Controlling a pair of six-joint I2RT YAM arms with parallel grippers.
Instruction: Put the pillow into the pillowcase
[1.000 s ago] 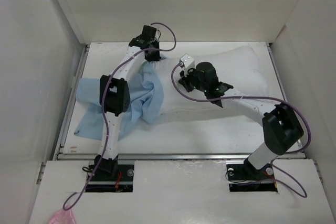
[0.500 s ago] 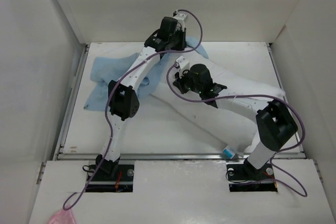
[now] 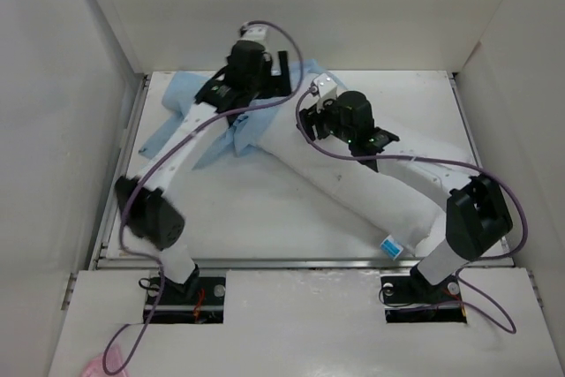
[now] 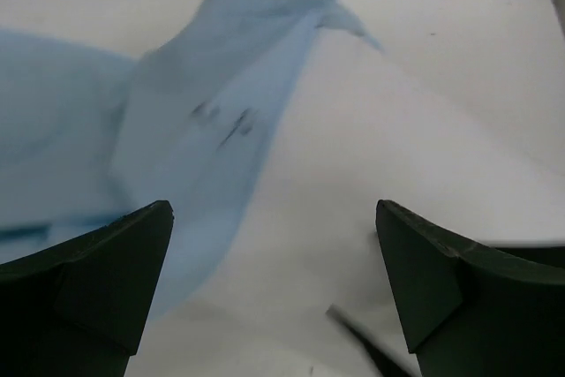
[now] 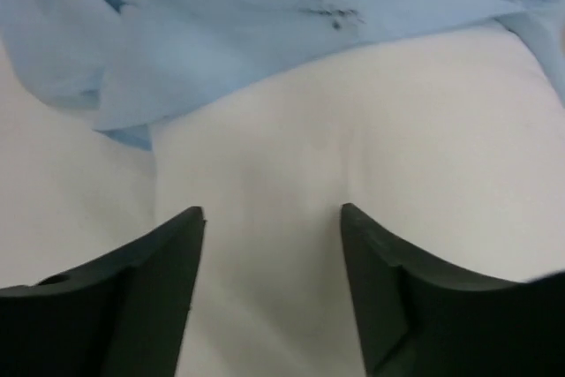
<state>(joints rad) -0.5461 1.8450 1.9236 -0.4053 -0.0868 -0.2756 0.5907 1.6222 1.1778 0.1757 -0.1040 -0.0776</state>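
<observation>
Plump white rectangular fabric pillow (image 3: pixel 353 187) lies slanted across the white worktop (image 3: pixel 247 209) from 11 to 5 o'clock, far end covered by the thin light-blue fabric pillowcase (image 3: pixel 190 99); left pincer (image 4: pixel 274 218) spread wide, empty; right pincer (image 5: pixel 272 214) parted above pillow, gripping nothing.

Bright even light, faint shadows, wrist views seemingly motion-blurred

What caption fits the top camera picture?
White pillow lying slantwise on the table, its far end covered by the blue pillowcase.
</observation>
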